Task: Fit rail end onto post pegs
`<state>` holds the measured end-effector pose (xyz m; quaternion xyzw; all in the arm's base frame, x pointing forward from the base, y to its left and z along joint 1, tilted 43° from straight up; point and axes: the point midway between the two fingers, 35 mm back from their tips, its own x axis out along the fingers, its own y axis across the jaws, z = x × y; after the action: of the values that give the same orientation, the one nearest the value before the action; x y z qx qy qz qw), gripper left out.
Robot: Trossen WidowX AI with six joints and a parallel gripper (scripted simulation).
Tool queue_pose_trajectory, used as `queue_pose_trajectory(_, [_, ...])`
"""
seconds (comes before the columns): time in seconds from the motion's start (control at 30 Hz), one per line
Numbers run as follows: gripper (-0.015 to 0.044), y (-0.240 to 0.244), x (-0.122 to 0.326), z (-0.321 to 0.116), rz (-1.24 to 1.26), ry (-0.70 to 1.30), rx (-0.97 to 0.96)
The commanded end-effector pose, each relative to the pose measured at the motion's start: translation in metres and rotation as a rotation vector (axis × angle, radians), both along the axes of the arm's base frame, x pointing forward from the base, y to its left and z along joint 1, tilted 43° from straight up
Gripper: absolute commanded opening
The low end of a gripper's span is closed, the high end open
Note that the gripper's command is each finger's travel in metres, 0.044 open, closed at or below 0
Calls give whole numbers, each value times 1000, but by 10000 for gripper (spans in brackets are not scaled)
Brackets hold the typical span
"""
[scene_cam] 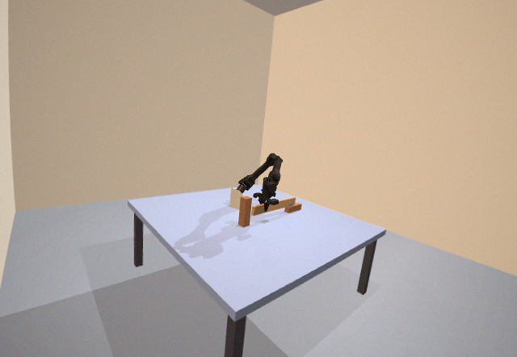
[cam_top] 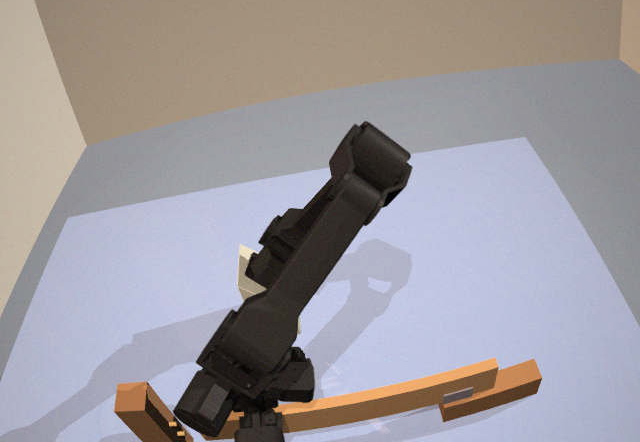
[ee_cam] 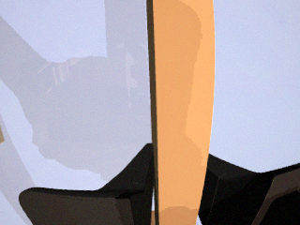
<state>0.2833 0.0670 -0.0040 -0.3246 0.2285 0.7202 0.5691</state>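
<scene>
Your gripper point(ee_cam: 178, 213) is clamped on the rail point(cam_top: 372, 398) near the post point(cam_top: 135, 406); it's stiff, probably light, so grip there.

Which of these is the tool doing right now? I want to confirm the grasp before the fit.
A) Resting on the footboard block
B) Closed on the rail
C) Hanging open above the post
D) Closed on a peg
B: in the wrist view the tool has its fingers on both sides of the orange rail.

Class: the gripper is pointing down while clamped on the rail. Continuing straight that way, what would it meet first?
Probably the table: the gripper, shut on the rail, faces the tabletop, though its height above is unclear.
</scene>
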Motion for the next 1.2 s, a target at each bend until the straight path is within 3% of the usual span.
queue_pose_trajectory(0.0, [0,-4,3,0,-6,-10,-2])
queue_pose_trajectory(1.17, [0,-11,5,-6,-6,-10,-2])
